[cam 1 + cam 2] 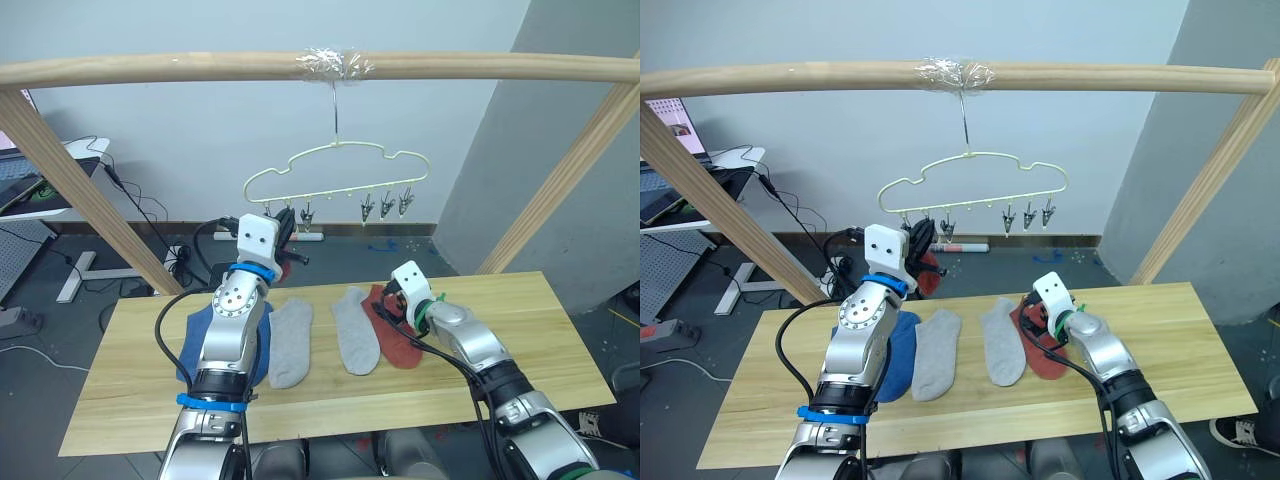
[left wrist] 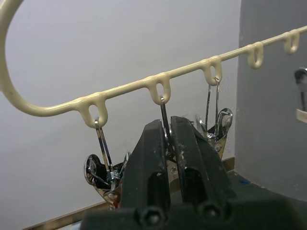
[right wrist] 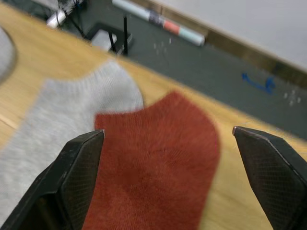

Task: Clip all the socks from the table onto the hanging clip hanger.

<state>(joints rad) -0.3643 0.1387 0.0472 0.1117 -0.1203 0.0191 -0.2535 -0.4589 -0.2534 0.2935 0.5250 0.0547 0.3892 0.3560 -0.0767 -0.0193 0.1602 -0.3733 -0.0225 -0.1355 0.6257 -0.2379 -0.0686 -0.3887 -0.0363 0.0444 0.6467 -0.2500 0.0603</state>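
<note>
Under the right hand (image 3: 168, 158), fingers apart: red sock (image 3: 158, 163) on table (image 1: 520, 340) | left hand (image 2: 168, 143) pinched on hanger (image 1: 335, 165) clip (image 2: 165, 120) | grey socks (image 1: 292, 340), blue socks (image 1: 902, 360) unclipped | early.

Even, soft indoor light, faint shadows; right wrist view blurred, tape glare on pole (image 1: 334, 63).

Socks seen on pale wood table (image 1: 520, 330): 2 blue socks (image 1: 190, 345), 2 light grey socks (image 1: 290, 345), rust red sock (image 1: 398, 345). Clip hanger (image 1: 335, 165) is pale yellow w/ grey metal clips (image 1: 386, 207); gripper fingers (image 3: 79, 165) are black.
</note>
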